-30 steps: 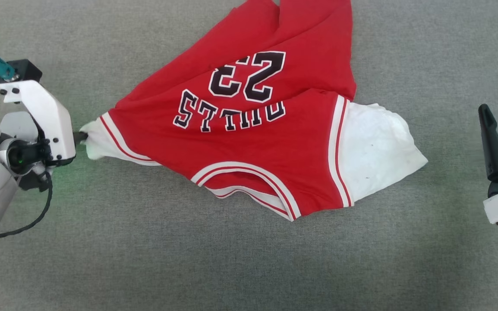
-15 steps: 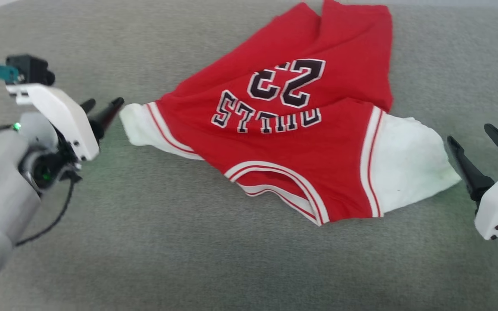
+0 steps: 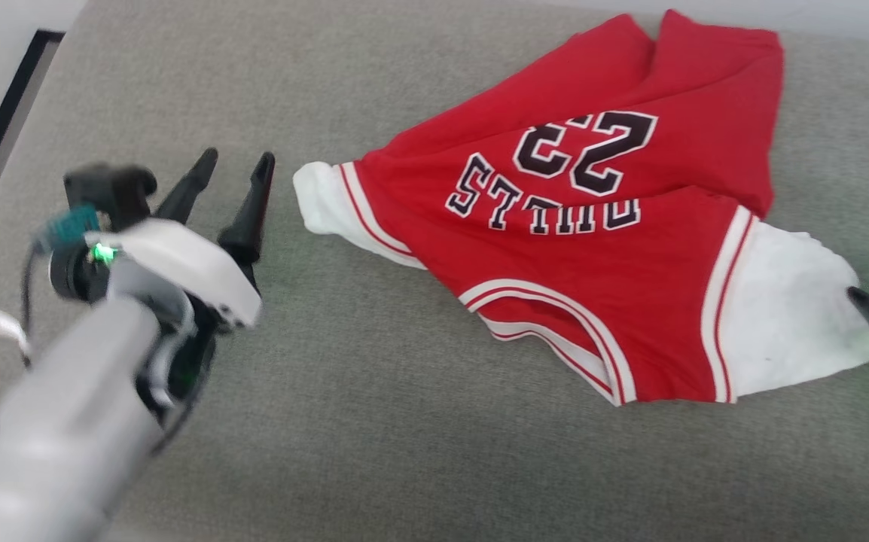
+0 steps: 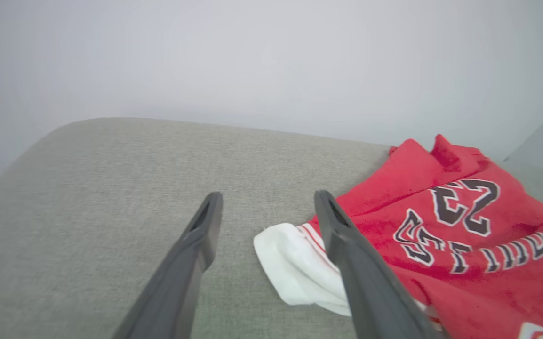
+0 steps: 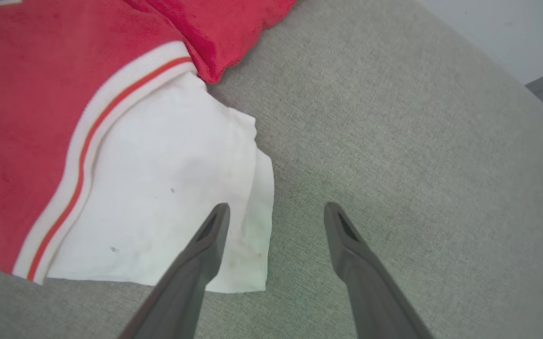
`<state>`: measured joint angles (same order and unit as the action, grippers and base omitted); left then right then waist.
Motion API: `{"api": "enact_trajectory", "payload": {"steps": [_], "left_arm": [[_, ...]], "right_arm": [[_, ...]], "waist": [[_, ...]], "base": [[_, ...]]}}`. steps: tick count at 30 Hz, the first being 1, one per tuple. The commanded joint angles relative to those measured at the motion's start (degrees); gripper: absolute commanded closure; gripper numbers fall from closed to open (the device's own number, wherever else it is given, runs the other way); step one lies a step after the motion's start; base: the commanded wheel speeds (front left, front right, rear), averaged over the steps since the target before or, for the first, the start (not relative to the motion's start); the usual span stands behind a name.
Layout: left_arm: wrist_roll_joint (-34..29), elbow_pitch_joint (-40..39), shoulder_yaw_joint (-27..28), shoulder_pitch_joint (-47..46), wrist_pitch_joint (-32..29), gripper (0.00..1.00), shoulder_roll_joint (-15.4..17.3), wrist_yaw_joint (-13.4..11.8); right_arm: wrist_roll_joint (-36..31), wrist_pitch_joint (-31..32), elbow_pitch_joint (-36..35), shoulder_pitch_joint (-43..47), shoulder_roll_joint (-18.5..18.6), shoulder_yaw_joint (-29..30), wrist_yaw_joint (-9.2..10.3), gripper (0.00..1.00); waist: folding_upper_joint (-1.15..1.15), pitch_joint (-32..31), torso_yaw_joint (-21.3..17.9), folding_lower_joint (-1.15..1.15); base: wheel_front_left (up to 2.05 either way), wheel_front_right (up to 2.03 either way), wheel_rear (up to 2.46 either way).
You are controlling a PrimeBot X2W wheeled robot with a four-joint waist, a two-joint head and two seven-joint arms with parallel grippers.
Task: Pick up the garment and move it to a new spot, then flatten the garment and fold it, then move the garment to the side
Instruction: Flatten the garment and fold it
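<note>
**Jersey lies loose, both grippers open**

The jersey [image 3: 593, 248] lies rumpled on the grey surface [image 3: 404, 467], with its lettering face up and upside down from the robot's side. The left gripper [image 3: 237, 156] hangs just beside the small white sleeve [image 3: 321, 199], jaws wide and clear of the cloth. The right gripper [image 5: 276, 208] is spread wide too. One finger sits over the edge of the big white sleeve [image 5: 172, 179], the other over bare surface. Neither holds anything.
</note>
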<state>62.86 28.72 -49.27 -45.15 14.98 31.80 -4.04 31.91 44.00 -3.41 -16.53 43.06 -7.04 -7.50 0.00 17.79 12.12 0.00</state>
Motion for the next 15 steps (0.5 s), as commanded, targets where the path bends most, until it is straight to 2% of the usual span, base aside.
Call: {"api": "enact_trajectory", "payload": {"steps": [1, 4, 6, 9, 14, 15], "left_arm": [[-4.31, -2.73, 2.91, 4.63, 0.23, 0.00, -0.97, -1.87], [-14.45, -10.13, 11.17, 12.28, 0.26, 0.00, -3.32, -5.26], [-20.51, -14.01, 15.44, 17.49, 0.26, 0.00, -5.31, -6.49], [-27.91, -18.80, 21.21, 24.15, 0.27, 0.00, -8.36, -6.56], [-36.23, -23.05, 29.59, 31.46, 0.27, 0.00, -13.58, -3.71], [-37.83, -23.58, 31.09, 32.17, 0.27, 0.00, -14.49, -3.00]], "right_arm": [[0.92, 1.33, 0.95, -0.35, 0.26, 0.07, 0.01, 0.00], [3.27, 4.40, 2.70, -0.75, 0.67, -0.74, 0.01, 0.00], [4.82, 5.75, 3.91, -0.91, 0.49, -0.92, 0.01, 0.00], [6.25, 6.47, 5.19, -1.44, 0.72, -1.16, 0.01, 0.00], [6.31, 6.77, 7.78, -2.08, 0.39, -3.32, 0.01, 0.00], [6.08, 6.54, 8.20, -2.28, 0.34, -4.01, 0.01, 0.33]], "waist": [[0.00, 0.98, 1.12, 0.00], [0.00, 1.52, 1.92, 0.00], [0.00, 1.80, 2.49, 0.00], [0.00, 2.39, 3.12, 0.00], [0.00, 3.41, 3.55, 0.00], [0.00, 3.56, 3.52, 0.00]], "base": [[0.00, 0.00, 0.00], [0.00, 0.00, 0.00], [0.00, 0.00, 0.00], [0.00, 0.00, 0.00], [0.00, 0.00, 0.00], [0.00, 0.00, 0.00]]}}
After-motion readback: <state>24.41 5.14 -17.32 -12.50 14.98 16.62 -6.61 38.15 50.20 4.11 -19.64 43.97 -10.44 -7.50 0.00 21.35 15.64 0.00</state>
